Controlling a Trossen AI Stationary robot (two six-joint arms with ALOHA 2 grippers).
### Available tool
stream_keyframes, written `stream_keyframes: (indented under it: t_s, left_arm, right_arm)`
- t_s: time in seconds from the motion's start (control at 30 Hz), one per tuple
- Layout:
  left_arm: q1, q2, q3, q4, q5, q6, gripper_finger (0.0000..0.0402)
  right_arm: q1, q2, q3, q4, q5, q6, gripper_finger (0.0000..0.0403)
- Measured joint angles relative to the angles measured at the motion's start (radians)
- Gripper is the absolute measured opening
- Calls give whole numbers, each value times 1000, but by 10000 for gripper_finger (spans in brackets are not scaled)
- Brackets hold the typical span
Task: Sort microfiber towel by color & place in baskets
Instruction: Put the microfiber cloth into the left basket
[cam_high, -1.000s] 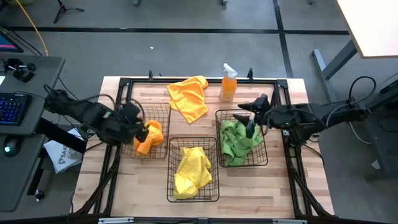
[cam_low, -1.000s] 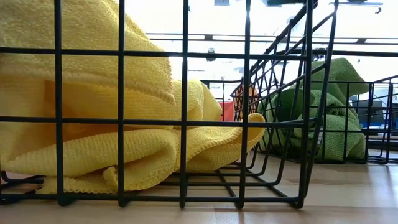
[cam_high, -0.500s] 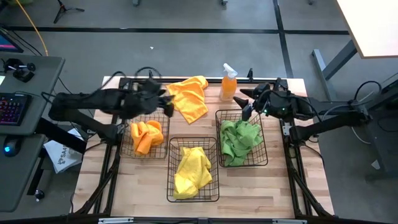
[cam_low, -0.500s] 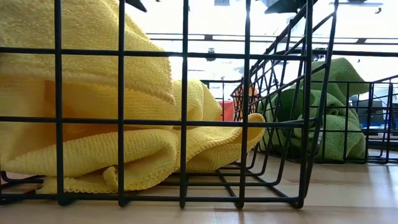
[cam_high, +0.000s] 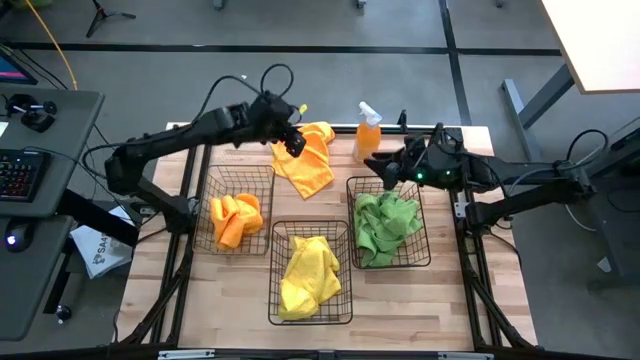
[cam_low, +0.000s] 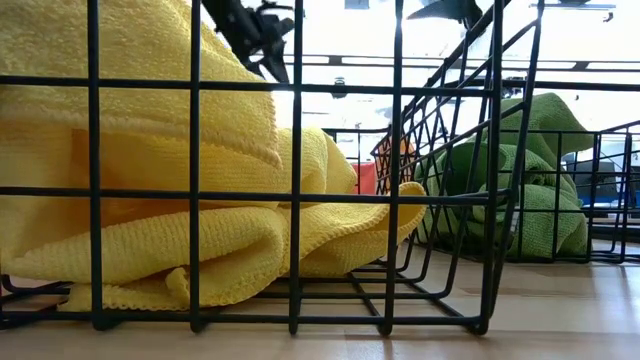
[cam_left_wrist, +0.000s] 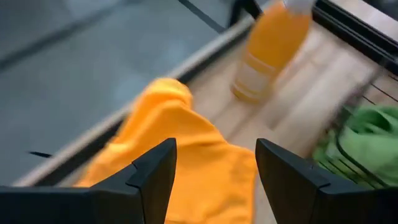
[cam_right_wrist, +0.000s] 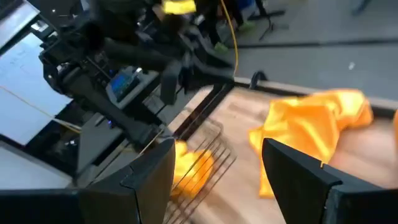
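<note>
Orange towel (cam_high: 305, 157), beneath open left tool (cam_high: 293, 141)

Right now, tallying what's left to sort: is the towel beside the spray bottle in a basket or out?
Out. The orange-yellow towel lies spread on the table, beyond the baskets, with the open left gripper above it.

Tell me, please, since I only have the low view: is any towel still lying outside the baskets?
Observer: Yes, one orange towel lies loose at the table's far edge, beside the spray bottle.
Operator: Is an arm near it?
Observer: The left gripper is over it, fingers open, nothing held.
Operator: And the orange basket?
Observer: The left basket holds one orange towel.
Operator: Where is the right gripper?
Observer: The right gripper is open above the green basket's far edge.
</note>
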Motion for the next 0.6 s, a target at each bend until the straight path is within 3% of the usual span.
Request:
stream_keyframes:
  t_s: [0.07, 0.3, 0.47, 0.6]
  left_arm:
    - [43, 29, 0, 1, 77, 22, 206]
    - [119, 129, 0, 52, 109, 244, 206]
    - [142, 161, 5, 13, 244, 171, 206]
    - [138, 182, 5, 5, 266, 137, 206]
  right_arm:
    - [-16, -1, 0, 0, 5, -52, 236]
    - [-43, 0, 0, 1, 20, -68, 236]
    - [-43, -2, 0, 1, 19, 21, 236]
    - [-43, -2, 0, -18, 42, -40, 236]
